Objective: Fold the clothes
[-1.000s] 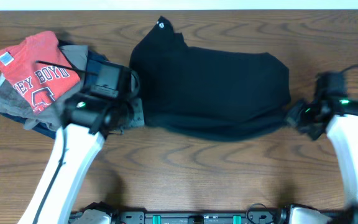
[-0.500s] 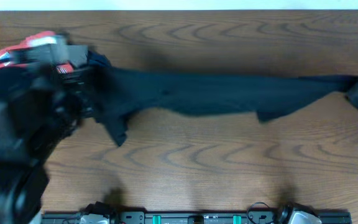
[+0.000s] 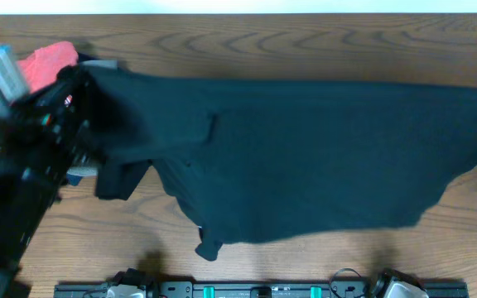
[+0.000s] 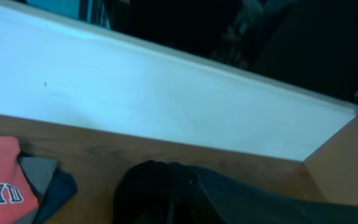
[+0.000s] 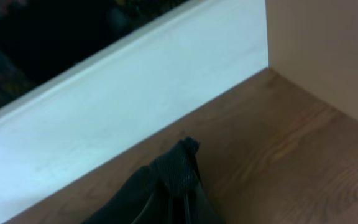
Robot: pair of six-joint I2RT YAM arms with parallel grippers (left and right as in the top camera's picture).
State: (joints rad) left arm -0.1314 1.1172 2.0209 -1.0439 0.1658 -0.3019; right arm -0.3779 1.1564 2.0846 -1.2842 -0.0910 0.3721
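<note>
Above the bench [image 3: 305, 37], the black T-shirt [image 3: 305, 157] hangs stretched wide between our two arms. It appears raised off the wood and spreads like a curtain from the left side of the overhead view to the right edge, with one sleeve drooping at its lower left. Our left tool [image 4: 178, 199] is pressed together on a bunched fold of the dark fabric, and our right tool [image 5: 178, 190] pinches another bunched bit at the far end; in both wrist views the cloth gathers into a small peak at the fingertips. We judge the shirt to be light, soft and wholly limp: it keeps no shape of its own, sags wherever we do not hold it, and folds where gravity wants rather than where we want. It is not fragile, but a thin pinch of cloth could slide out if we pull it too taut. The best holds, we think, are the doubled seams at the shoulders or the hem corners; we cannot tell which of these we hold now. Beside our left arm lies the red T-shirt [image 3: 48, 60] on the grey and navy garments [image 4: 45, 177], near enough that a swinging hem might drag them
</note>
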